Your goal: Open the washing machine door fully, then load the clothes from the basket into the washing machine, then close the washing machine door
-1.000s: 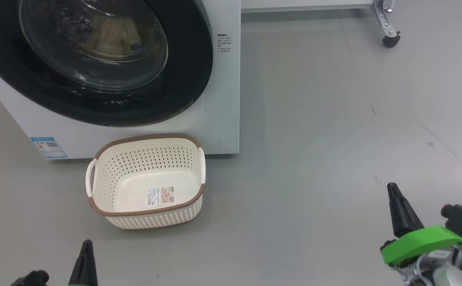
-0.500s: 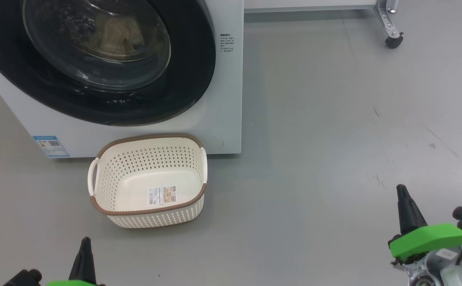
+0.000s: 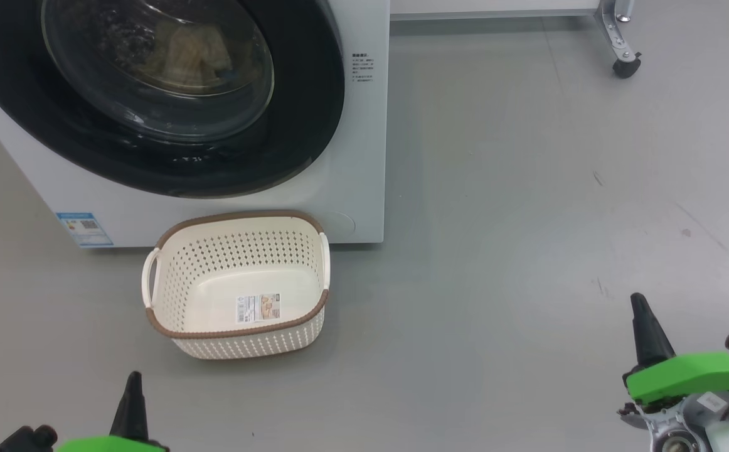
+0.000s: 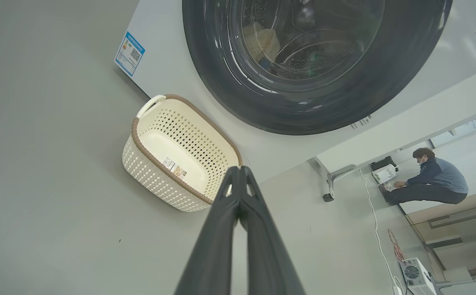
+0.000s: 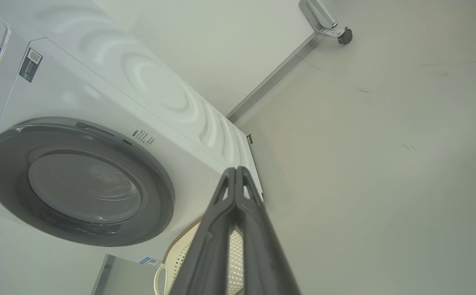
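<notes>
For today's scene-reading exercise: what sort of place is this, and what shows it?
Probably a lab staged as a laundry corner: a front-loading washing machine, a cream laundry basket before it, and a castered metal frame.

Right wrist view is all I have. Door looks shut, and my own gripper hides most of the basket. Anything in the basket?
Observer: No. In the head view the basket is empty, with just a label sticker on its inner wall.
Operator: Where are the clothes?
Observer: Pale yellow clothes show behind the glass of the washing machine door.
Operator: And the other arm?
Observer: In the left wrist view the left gripper is shut, with its tips together and nothing between them.
</notes>
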{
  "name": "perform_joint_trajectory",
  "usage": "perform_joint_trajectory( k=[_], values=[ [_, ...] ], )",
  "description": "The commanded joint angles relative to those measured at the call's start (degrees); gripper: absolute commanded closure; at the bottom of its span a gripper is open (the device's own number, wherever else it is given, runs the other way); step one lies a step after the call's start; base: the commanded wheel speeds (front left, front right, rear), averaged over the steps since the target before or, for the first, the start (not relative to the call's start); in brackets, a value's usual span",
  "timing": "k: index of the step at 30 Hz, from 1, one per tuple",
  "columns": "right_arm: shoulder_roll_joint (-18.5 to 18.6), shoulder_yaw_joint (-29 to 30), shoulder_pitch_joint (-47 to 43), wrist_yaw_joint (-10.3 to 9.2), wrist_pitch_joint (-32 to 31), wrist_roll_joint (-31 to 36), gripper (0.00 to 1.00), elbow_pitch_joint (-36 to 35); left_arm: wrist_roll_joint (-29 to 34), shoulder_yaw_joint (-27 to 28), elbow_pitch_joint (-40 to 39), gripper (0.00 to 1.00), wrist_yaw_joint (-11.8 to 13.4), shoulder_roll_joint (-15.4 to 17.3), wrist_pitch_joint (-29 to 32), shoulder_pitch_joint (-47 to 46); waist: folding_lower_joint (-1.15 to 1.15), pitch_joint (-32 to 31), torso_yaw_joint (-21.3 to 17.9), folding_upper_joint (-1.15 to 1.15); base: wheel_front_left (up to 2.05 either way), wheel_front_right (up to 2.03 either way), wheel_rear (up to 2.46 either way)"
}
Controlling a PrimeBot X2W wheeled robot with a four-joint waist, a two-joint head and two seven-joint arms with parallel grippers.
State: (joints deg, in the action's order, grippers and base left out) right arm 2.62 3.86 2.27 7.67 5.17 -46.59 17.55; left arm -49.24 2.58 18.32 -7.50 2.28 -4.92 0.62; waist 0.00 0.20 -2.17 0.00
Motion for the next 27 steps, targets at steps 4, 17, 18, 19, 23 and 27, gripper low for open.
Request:
perform_joint_trajectory(
  k=[4, 17, 18, 19, 23, 27],
  values=[
    [0.20, 0.10, 3.26, -0.09, -1.01, -3.91, 1.00, -2.21, -3.63, 1.49, -2.32, 1.00, 0.00, 0.50, 0.88, -3.24, 0.00, 0.00, 0.15, 0.00, 0.00, 0.00, 0.00],
    [0.21, 0.63, 3.40, -0.11, -3.22, -12.56, 1.00, -2.48, -11.78, 2.01, -2.72, 1.00, 0.00, 0.52, 3.08, -3.99, 0.00, -0.01, 0.57, 0.00, 0.00, 0.00, 0.00],
    [0.21, 0.67, 3.41, -0.11, -3.39, -13.22, 1.00, -2.50, -12.41, 2.05, -2.75, 1.00, 0.00, 0.52, 3.24, -4.04, 0.00, -0.01, 0.60, 0.00, 0.00, 0.00, 0.00],
    [0.21, 0.71, 3.42, -0.11, -3.56, -13.89, 1.00, -2.52, -13.04, 2.09, -2.78, 1.00, 0.00, 0.52, 3.41, -4.10, 0.00, -0.01, 0.63, 0.00, 0.00, 0.00, 0.00],
    [0.22, 0.83, 3.45, -0.12, -4.07, -15.86, 1.00, -2.59, -14.90, 2.21, -2.88, 1.00, 0.00, 0.53, 3.91, -4.27, 0.00, -0.01, 0.73, 0.00, 0.00, 0.00, 0.00],
    [0.22, 1.00, 3.50, -0.12, -4.75, -18.52, 1.00, -2.67, -17.41, 2.37, -3.00, 1.00, 0.00, 0.53, 4.58, -4.50, 0.00, -0.01, 0.86, 0.00, 0.00, 0.00, 0.00]
  ],
)
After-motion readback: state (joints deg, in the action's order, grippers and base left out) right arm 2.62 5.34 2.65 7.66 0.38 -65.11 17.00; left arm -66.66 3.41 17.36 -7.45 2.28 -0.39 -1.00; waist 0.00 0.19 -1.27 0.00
